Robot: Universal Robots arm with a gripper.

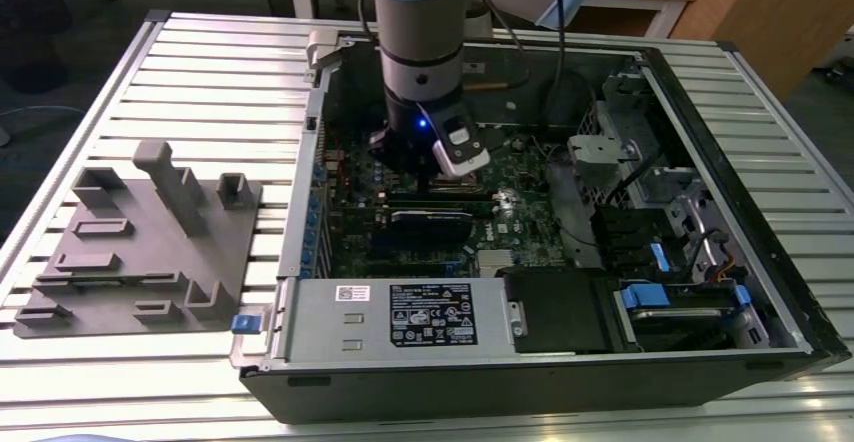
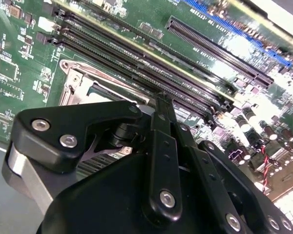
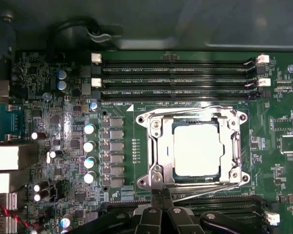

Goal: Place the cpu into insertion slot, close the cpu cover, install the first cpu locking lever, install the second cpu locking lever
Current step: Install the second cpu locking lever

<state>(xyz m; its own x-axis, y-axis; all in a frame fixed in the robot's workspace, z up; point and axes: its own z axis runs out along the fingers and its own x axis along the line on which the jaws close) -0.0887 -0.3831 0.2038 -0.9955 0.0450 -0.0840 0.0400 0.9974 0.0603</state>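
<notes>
tool (image 2: 158, 105) hiding insertion slot (image 2: 80, 87)

exterior: high, oblique, far | wrist views: close, both show insertion slot (image 3: 195, 148)

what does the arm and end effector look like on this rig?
In the exterior view, the arm is grey tube with a pale blue joint cap and a small blue light near the wrist. The end effector is matte black, with linkage bars pinned by silver screws.

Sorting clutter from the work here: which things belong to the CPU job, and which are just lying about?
Job: cpu, cover, slot, claw.
Lying about: memory slots, grey fixture, power supply.
</notes>
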